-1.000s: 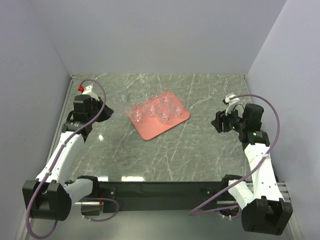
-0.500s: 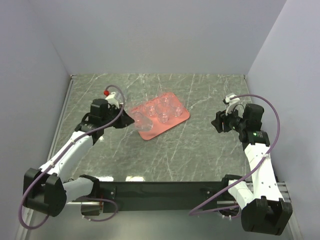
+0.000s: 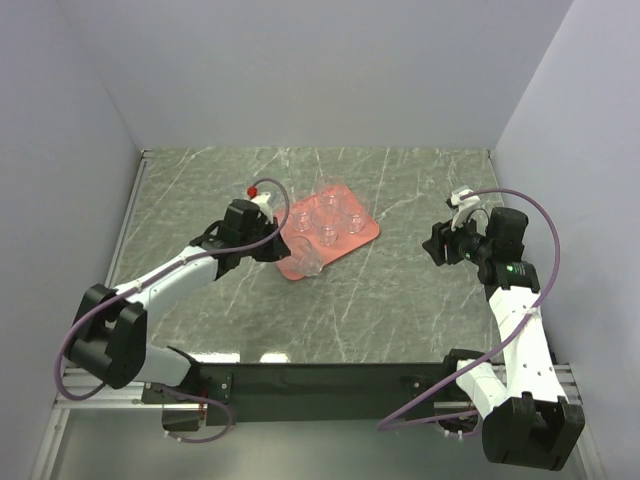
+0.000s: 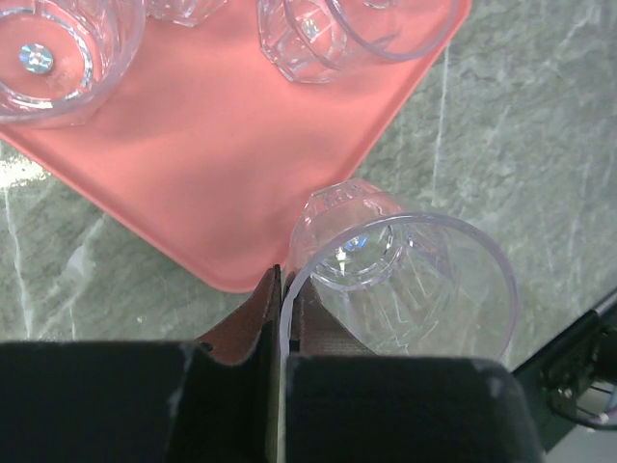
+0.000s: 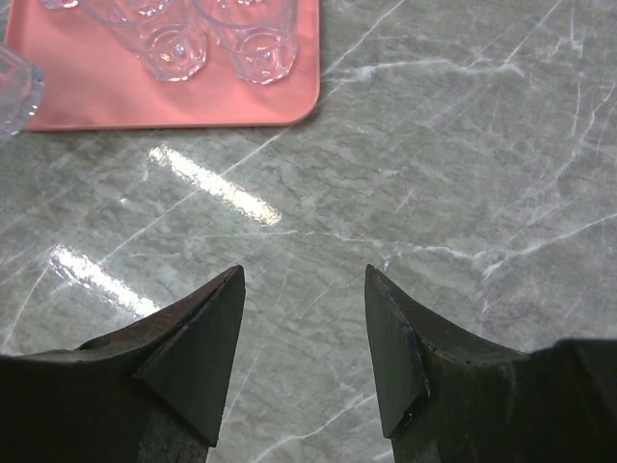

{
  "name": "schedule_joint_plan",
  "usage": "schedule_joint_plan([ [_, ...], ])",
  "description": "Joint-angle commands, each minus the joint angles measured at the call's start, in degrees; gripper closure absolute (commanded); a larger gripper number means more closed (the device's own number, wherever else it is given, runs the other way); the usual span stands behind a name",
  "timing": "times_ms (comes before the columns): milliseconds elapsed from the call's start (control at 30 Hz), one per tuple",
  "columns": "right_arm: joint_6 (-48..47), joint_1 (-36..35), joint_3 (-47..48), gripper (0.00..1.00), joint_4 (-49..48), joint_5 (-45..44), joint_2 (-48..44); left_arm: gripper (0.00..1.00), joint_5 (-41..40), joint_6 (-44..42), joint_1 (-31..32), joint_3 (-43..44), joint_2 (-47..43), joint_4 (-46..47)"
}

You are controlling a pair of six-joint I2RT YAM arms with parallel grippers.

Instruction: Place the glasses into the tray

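Observation:
The salmon-pink tray [image 3: 368, 237] lies slantwise at mid-table with several clear glasses [image 3: 327, 234] standing in it. My left gripper [image 3: 288, 250] is shut on the rim of one more clear glass [image 3: 309, 259], pinching its wall between the fingers. In the left wrist view that glass [image 4: 405, 280] hangs tilted over the tray's near corner [image 4: 212, 154], partly over the tabletop, and my left gripper [image 4: 282, 289] is tight on its rim. My right gripper [image 3: 432, 248] is open at the right, well away from the tray. Only bare marble lies between the tips of my right gripper [image 5: 304, 289].
Grey-green marble tabletop [image 3: 380, 300] inside pale walls. A black rail [image 3: 330, 378] runs along the near edge between the arm bases. In the right wrist view the tray's corner [image 5: 289, 101] with two glasses [image 5: 253, 43] lies ahead to the left.
My left arm has swung a little to the right, carrying the glass to the tray's near corner. The right arm has stayed still.

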State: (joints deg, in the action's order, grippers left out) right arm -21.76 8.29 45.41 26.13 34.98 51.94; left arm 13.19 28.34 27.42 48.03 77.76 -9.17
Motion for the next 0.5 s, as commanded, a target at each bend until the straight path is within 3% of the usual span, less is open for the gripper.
schedule_joint_plan([
  [0, -0.4, 0.7, -0.1, 0.40, -1.5, 0.5, -0.6, 1.00, -4.2, 0.1, 2.1, 4.5, 2.5, 4.2],
  [467, -0.6, 0.8, -0.1, 0.40, -1.3, 0.7, -0.6, 0.99, -12.0, -1.8, 5.2, 11.7, 12.9, 3.6],
])
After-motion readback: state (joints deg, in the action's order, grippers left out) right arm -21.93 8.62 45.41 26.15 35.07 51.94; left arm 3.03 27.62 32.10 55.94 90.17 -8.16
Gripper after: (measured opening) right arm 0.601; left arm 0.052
